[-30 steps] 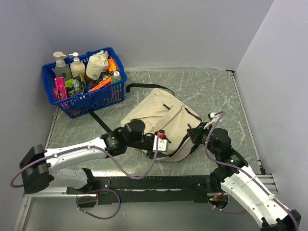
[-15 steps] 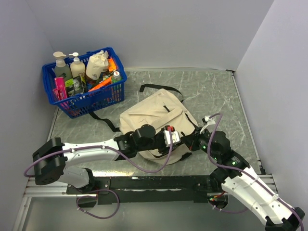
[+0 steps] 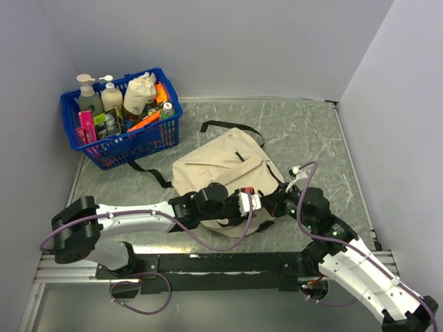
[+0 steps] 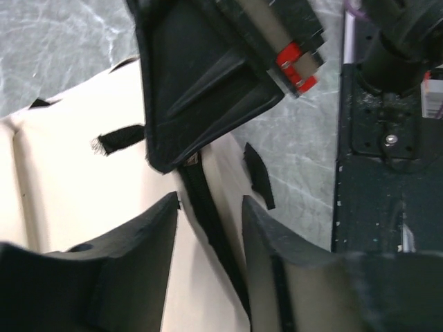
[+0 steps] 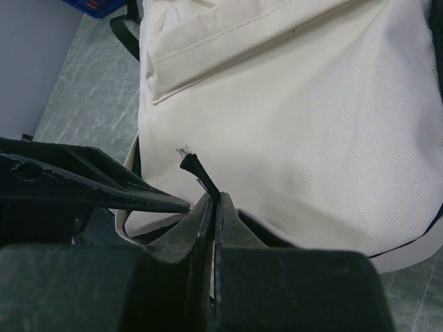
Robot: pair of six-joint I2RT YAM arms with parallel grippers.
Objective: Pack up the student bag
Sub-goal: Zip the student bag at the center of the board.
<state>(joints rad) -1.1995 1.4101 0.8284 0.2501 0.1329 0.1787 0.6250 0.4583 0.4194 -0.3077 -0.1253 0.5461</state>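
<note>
Student bag (image 3: 214, 166), at the blue basket's (image 3: 135, 144) 5 o'clock, has turned. Right gripper (image 5: 213, 202) stays clenched on its pull tab (image 5: 194, 167); left gripper (image 4: 209, 203), moved toward 3 o'clock, narrows, unclosed, over zipper trim (image 4: 220, 242): unzipping nears.

The left claw (image 4: 209, 202), jaws narrowing, has slid to just beside the right claw (image 5: 211, 198), and the cream-beige fabric backpack with black straps (image 3: 220, 164) beyond them has turned.

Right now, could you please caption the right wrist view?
Shut jaws pinch a frayed black tab at the student bag.
</note>
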